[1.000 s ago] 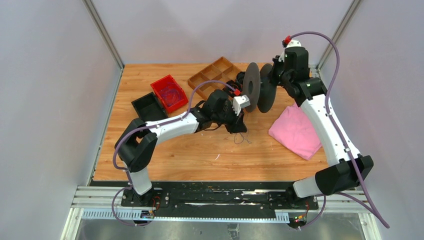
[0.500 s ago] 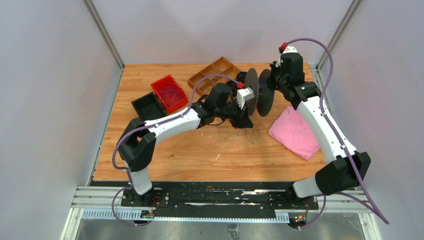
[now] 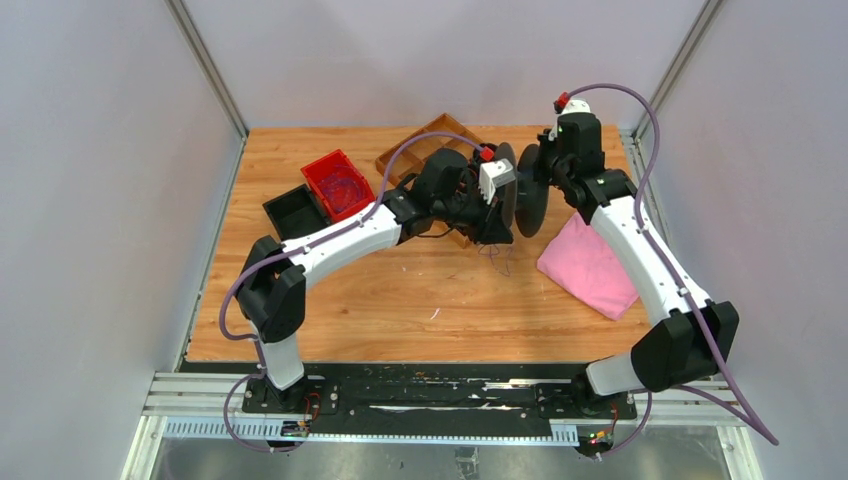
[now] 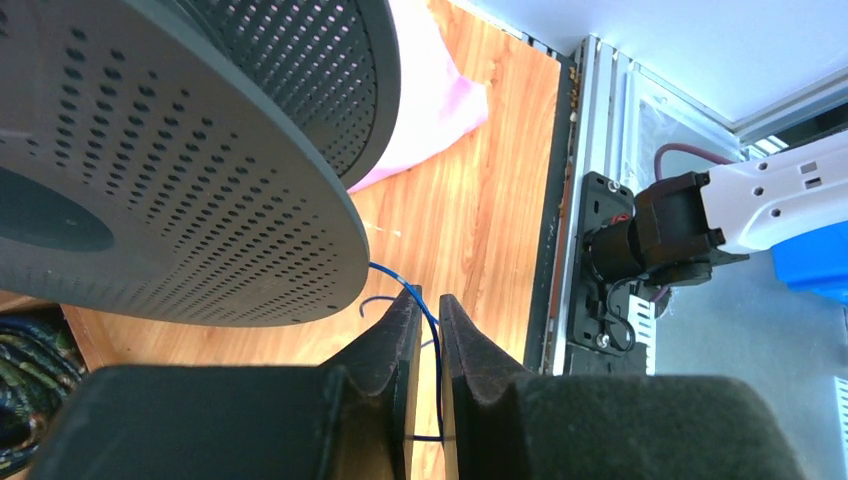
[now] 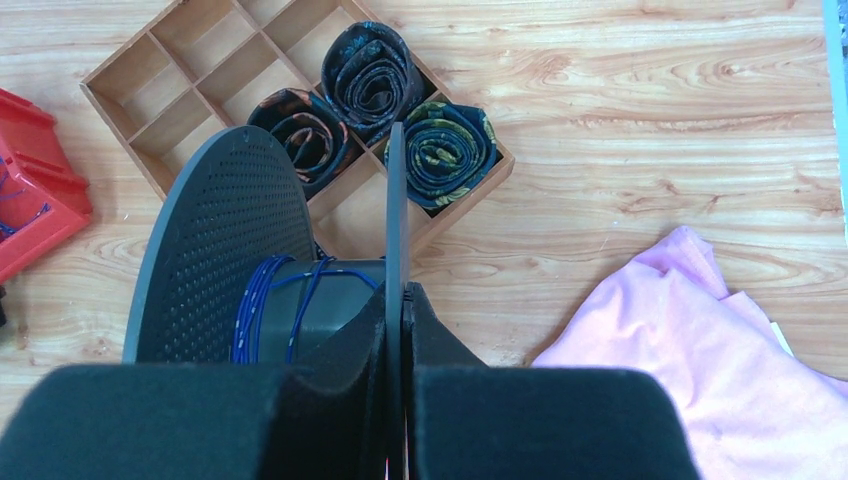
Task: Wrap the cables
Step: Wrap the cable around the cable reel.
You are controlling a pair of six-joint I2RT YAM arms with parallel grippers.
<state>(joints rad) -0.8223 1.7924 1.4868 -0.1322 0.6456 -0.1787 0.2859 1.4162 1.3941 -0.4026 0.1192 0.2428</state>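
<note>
Left gripper [image 4: 427, 300] is pinched on the thin blue cable [image 4: 405, 287], which trails up toward the spool [image 5: 230, 220]. Right gripper [image 5: 398, 295] is clamped on the spool's flange, and several turns lie on its hub. Winding seems underway; the next loop needs steady tension. Beyond lie the wooden table [image 3: 400, 300] and pale walls [image 3: 450, 60].

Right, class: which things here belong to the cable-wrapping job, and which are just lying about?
Job: thin blue cable; dark grey perforated spool; left gripper pinching the cable; right gripper clamping the spool; red plastic bin holding loose cable.
Lying about: pink cloth; black bin; wooden divided tray.
</note>
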